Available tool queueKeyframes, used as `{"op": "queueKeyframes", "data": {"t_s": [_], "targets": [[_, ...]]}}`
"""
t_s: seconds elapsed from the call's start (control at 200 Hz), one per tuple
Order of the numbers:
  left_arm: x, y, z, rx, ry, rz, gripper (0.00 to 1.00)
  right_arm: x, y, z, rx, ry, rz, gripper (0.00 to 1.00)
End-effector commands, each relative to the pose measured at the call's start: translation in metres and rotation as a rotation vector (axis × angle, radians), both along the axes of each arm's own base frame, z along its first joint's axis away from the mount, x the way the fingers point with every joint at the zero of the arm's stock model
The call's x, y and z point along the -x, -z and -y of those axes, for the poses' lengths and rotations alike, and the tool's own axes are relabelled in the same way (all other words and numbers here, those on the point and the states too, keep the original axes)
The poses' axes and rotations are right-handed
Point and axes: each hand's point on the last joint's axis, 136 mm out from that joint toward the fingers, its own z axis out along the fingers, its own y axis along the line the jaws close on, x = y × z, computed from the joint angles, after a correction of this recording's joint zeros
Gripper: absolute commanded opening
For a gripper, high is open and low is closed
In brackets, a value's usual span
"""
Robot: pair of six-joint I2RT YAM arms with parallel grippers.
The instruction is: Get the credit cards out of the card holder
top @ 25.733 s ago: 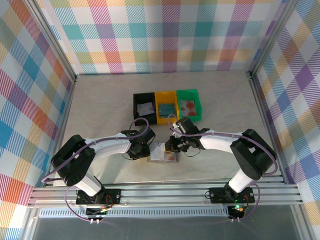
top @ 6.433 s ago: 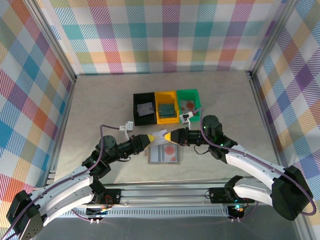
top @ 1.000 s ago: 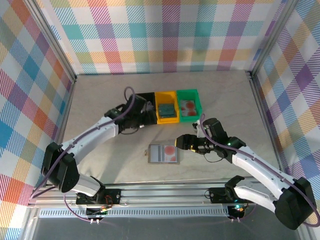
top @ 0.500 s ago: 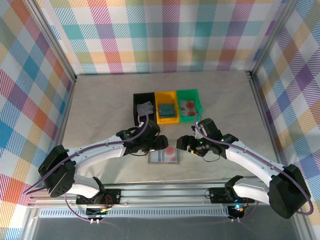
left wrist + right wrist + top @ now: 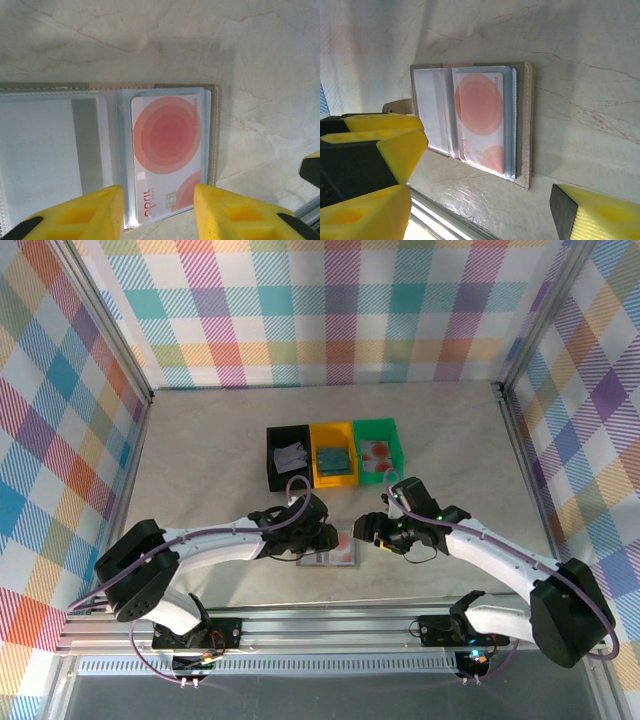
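Near the table's (image 5: 200, 460) front edge: one open card holder (image 5: 318, 557), one pink credit card (image 5: 167, 155) in its right pocket. Left gripper (image 5: 157, 200) and right gripper (image 5: 362, 529) both spread wide by it. Row of three trays (image 5: 314, 454) sits behind.

The left arm (image 5: 215, 542) reaches low from its base toward the card holder (image 5: 335, 558). The left end effector (image 5: 322, 535) hangs over the holder's left part. In the left wrist view, the left end effector (image 5: 159, 210) has its yellow fingers (image 5: 85, 210) spread apart above the holder's near edge. The right arm (image 5: 495, 555) bends back at the elbow. The right end effector (image 5: 367, 530) sits just beside the holder's right edge, its fingers (image 5: 600, 212) wide apart around nothing.
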Motion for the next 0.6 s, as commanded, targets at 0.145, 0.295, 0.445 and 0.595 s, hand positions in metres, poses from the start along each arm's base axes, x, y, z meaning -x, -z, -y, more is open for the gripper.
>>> {"op": "queueKeyframes", "data": {"t_s": [0.145, 0.295, 0.445, 0.595], "targets": [[0.008, 0.013, 0.009, 0.007, 0.030, -0.011, 0.31, -0.004, 0.009, -0.005, -0.014, 0.012, -0.031, 0.63], [0.011, 0.024, 0.009, 0.004, 0.029, -0.026, 0.29, -0.005, 0.012, -0.008, -0.025, 0.014, -0.048, 0.49], [0.012, 0.028, 0.010, -0.010, 0.035, -0.025, 0.27, -0.007, 0.017, -0.013, -0.033, 0.013, -0.068, 0.36], [0.010, 0.034, 0.003, -0.047, 0.023, -0.015, 0.27, -0.009, 0.021, -0.017, -0.042, 0.007, -0.082, 0.30]]}}
